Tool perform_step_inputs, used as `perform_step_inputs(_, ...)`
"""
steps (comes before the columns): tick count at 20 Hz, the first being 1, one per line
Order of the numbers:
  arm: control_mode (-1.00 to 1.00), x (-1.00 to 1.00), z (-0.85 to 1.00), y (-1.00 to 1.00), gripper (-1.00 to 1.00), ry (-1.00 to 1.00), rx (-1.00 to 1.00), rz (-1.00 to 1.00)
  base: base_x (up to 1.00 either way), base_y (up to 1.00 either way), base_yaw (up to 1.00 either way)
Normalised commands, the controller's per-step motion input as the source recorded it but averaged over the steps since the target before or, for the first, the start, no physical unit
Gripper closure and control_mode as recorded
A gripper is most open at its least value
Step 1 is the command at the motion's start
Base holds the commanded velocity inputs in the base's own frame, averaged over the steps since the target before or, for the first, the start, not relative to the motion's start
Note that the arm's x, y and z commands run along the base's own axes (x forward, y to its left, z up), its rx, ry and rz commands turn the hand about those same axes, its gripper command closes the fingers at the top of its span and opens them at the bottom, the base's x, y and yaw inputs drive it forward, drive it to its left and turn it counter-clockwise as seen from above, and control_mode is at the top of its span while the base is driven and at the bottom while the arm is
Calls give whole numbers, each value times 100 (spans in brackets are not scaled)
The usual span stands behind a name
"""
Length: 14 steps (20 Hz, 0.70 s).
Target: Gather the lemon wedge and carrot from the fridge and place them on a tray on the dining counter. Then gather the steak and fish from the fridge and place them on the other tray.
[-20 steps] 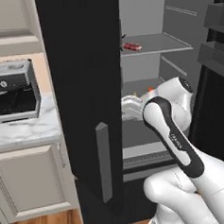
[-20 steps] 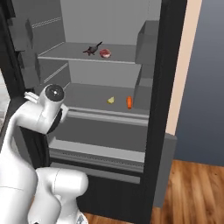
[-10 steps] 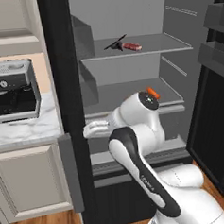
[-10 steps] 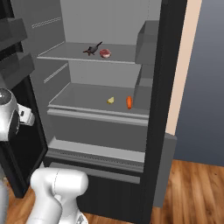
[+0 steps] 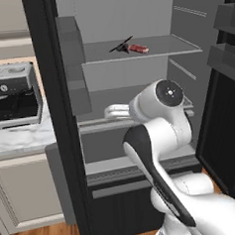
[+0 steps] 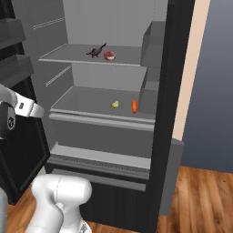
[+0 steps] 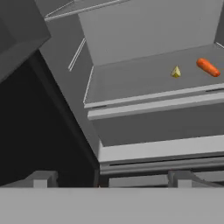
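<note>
Black fridge (image 6: 175, 68) stands with both doors open, grey interior exposed. In the right base view, the contents read left to right as follows.

Upper shelf (image 6: 68, 58): the fish (image 6: 95, 52), a dark grey lump, lies at about 12 o'clock of the interior. The steak (image 6: 109, 56), a pinkish-red slab, lies just beside it at its 3 o'clock; contact between the two cannot be told.

Lower shelf (image 6: 82, 102): the lemon wedge (image 6: 115, 104), small and yellow, rests near the shelf's front. The carrot (image 6: 134, 106), orange, lies near it at its 3 o'clock, apart from it.

In the hand view, the wedge (image 7: 176, 71) and carrot (image 7: 208, 67) appear at 1 to 2 o'clock on the same shelf, well apart from the gripper (image 7: 111, 179). Its two fingertips (image 7: 41, 179) stand wide apart at the bottom edge, with nothing between them.

In the left base view, a coffee machine (image 5: 13, 94) sits on a marble worktop (image 5: 21, 138) at 9 o'clock, beside the fridge. The fish (image 5: 120, 47) and steak (image 5: 138, 49) show on the upper shelf at 12 o'clock.
</note>
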Motion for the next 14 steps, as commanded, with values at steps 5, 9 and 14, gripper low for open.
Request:
perform_step_inputs(5, -100, 2, 100, -97, -100, -18, -4, -8, 0, 0, 0)
perform_step_inputs(9, -100, 6, 64, -92, -100, 0, 1, 0, 0, 0, 0)
perform_step_inputs(14, -100, 0, -6, -21, -100, 0, -6, 2, 0, 0, 0)
